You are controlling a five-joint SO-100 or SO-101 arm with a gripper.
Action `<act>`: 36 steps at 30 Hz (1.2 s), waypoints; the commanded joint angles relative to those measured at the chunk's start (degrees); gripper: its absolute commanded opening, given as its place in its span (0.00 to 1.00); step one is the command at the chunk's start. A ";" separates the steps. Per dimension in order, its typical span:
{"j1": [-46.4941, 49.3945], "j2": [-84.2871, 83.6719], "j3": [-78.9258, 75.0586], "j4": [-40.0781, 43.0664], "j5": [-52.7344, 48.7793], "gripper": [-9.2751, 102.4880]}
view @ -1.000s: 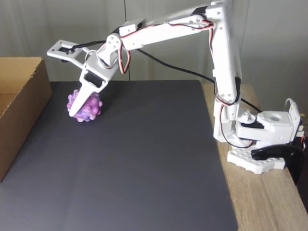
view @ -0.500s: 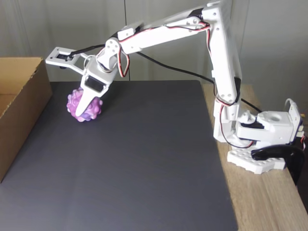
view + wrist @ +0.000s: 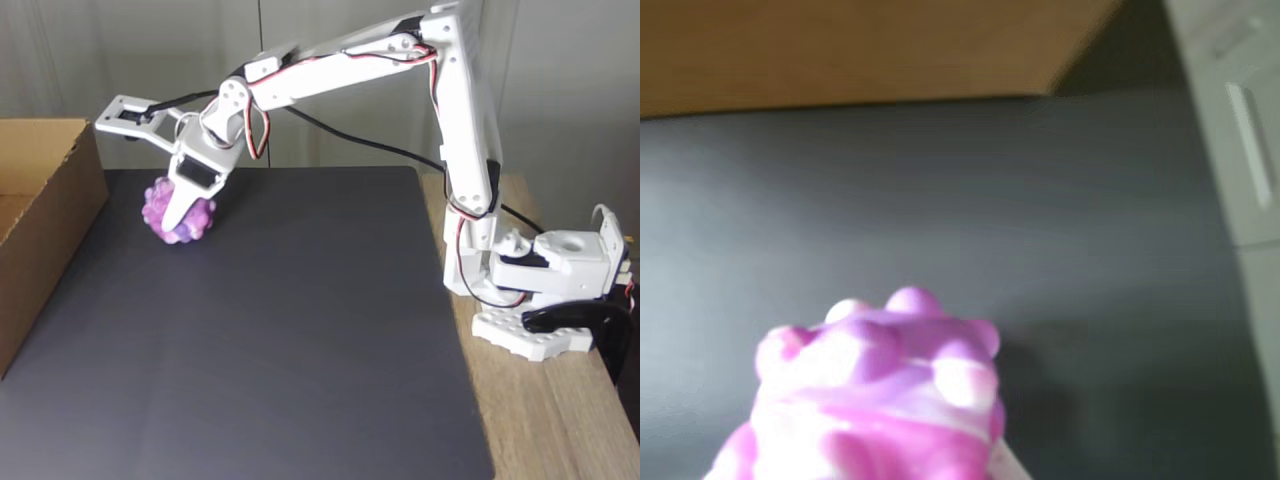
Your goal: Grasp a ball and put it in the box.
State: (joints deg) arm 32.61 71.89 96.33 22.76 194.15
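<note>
The knobbly pink and purple ball (image 3: 157, 212) hangs a little above the dark mat near its far left corner, with my gripper (image 3: 176, 225) shut on it. One white finger (image 3: 183, 200) crosses the front of the ball. In the wrist view the ball (image 3: 875, 400) fills the lower left, blurred and close. The brown cardboard box (image 3: 45, 205) stands at the left edge of the fixed view, a short gap from the ball, its top open. Its brown wall (image 3: 840, 50) runs across the top of the wrist view.
A dark grey mat (image 3: 280, 340) covers most of the table. The arm's base (image 3: 545, 290) is clamped on the bare wooden strip at the right. A pale panel (image 3: 1240, 130) lines the right edge of the wrist view.
The gripper has tightened on the ball and raised it slightly off the mat, drifting a little away from the box.
</note>
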 commanded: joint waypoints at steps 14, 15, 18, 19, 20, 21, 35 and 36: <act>-5.19 17.84 -15.21 8.61 -3.16 0.25; -5.63 18.02 -16.52 8.61 -3.16 0.25; -7.29 17.23 -21.18 7.29 -3.78 0.25; -8.00 16.52 -23.20 6.94 -3.78 0.25; -8.61 15.47 -25.66 6.94 -3.87 0.25; -9.32 14.15 -28.21 6.94 -3.96 0.25; -15.91 -8.61 -60.38 2.02 -4.92 0.21; -16.17 -9.40 -60.38 0.88 -4.92 0.21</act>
State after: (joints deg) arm 17.40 62.14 39.55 27.07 189.49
